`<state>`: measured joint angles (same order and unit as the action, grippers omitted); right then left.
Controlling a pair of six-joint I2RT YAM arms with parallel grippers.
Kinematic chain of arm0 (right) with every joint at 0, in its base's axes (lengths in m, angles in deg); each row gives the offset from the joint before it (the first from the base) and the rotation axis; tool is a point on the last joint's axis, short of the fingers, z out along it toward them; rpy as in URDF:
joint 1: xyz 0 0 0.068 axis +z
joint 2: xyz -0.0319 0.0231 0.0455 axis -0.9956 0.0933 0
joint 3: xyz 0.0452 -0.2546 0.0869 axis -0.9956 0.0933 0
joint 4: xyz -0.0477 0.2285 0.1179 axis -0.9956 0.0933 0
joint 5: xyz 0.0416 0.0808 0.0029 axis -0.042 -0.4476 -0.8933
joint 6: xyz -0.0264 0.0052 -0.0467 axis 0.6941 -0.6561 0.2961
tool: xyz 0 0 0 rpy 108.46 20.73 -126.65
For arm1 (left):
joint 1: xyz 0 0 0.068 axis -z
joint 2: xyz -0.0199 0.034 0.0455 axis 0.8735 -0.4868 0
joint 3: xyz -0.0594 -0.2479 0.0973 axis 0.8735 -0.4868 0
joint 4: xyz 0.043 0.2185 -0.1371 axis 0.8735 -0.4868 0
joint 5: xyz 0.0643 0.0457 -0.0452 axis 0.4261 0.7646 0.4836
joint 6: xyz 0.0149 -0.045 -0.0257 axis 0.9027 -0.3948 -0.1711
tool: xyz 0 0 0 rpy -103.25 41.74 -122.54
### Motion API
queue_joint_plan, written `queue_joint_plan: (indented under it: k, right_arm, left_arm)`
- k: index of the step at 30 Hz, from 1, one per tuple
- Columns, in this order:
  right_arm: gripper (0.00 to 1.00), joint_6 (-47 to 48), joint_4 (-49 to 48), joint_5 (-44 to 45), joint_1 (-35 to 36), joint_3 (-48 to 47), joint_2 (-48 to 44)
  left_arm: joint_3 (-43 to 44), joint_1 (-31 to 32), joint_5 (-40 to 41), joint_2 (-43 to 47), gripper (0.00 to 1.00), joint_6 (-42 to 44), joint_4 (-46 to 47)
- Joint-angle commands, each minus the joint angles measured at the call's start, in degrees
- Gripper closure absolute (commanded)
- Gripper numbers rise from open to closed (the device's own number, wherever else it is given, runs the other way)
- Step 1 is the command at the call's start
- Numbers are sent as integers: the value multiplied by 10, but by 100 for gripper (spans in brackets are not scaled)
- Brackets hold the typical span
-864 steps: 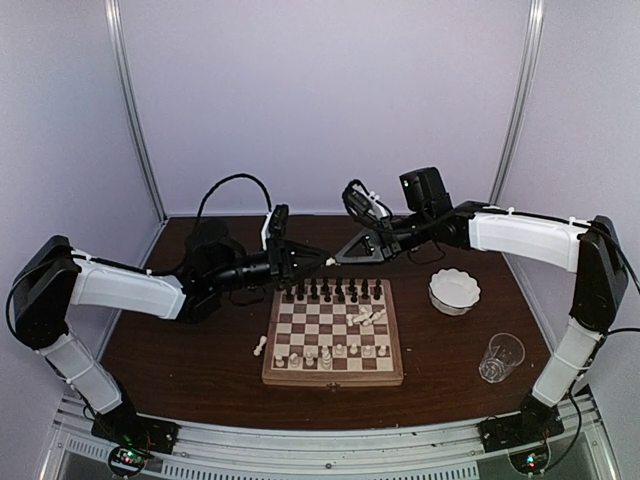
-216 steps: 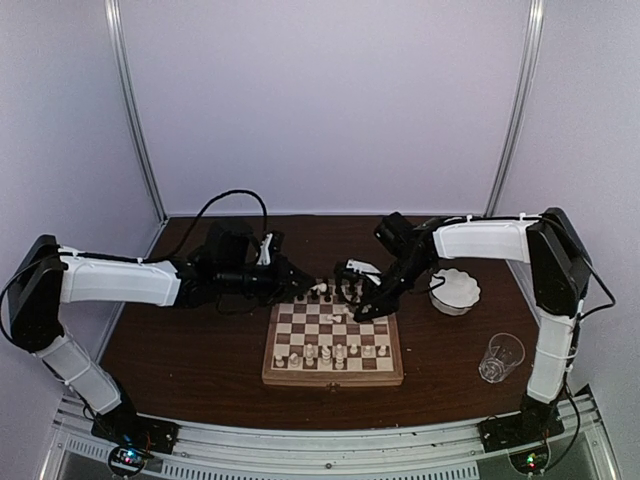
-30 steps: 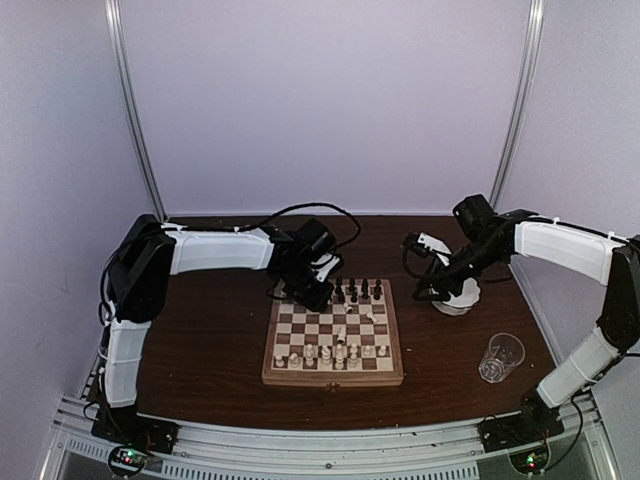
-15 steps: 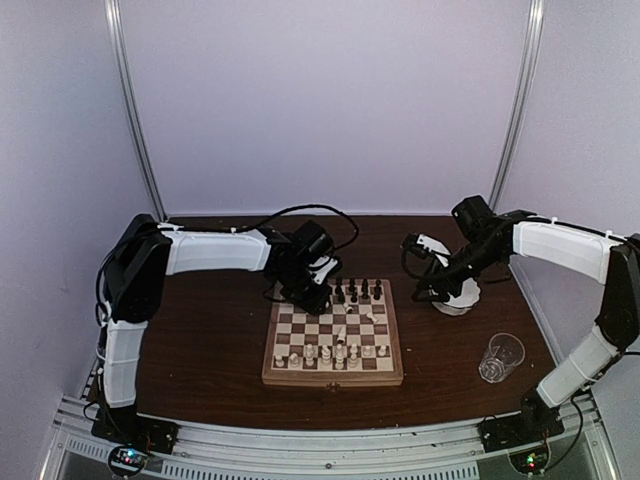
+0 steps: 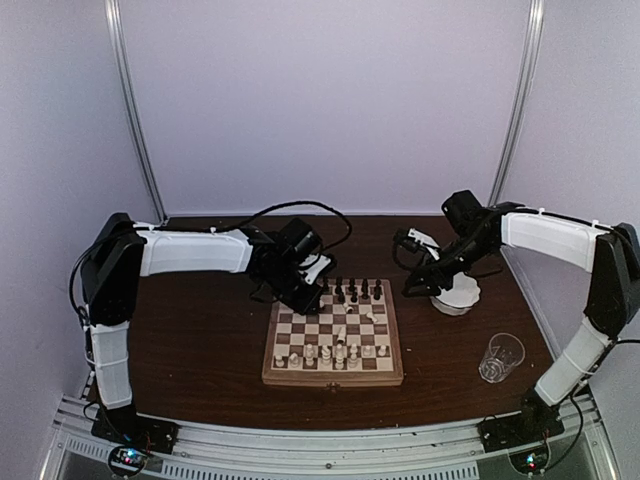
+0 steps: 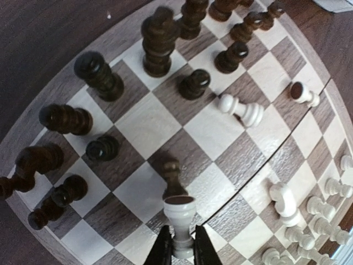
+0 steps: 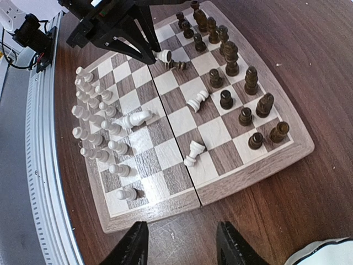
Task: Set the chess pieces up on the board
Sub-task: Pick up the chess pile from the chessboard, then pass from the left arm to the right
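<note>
The board (image 5: 333, 376) lies mid-table. Dark chess pieces (image 5: 352, 291) stand along its far rows and white ones (image 5: 322, 353) along the near rows. Several white pieces (image 7: 197, 101) lie tipped over in the middle. My left gripper (image 6: 179, 244) hovers over the board's far-left part, shut on the stem of a white piece (image 6: 180, 216) held base-forward. A dark pawn (image 6: 172, 176) lies on its side just beneath it. The right wrist view shows that gripper (image 7: 158, 55) too. My right gripper (image 7: 182, 243) is open and empty above bare table off the board's right edge (image 7: 259, 165).
A white scalloped bowl (image 5: 455, 296) sits right of the board, just behind my right gripper (image 5: 408, 285). A clear glass (image 5: 500, 357) stands at the near right. Metal frame posts (image 5: 136, 110) rise at the back corners.
My left arm has drawn slightly left and back with the white piece. My right gripper has shifted left from the bowl toward the board's right edge.
</note>
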<state>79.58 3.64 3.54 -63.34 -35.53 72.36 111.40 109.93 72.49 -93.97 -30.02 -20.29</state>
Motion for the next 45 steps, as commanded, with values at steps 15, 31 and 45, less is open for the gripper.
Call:
queue_joint_plan:
  k: [15, 31, 45]
  right_arm:
    - [57, 7, 11, -25, 94, -105, 97]
    - [52, -600, -487, -272, 34, -80, 81]
    - [43, -1151, -1100, -296, 80, -20, 133]
  left_arm:
    - [-48, -3, -54, 69, 99, 7, 70]
    - [-134, -3, -81, 273, 100, -175, 353]
    - [-185, -3, -101, 311, 100, -225, 489]
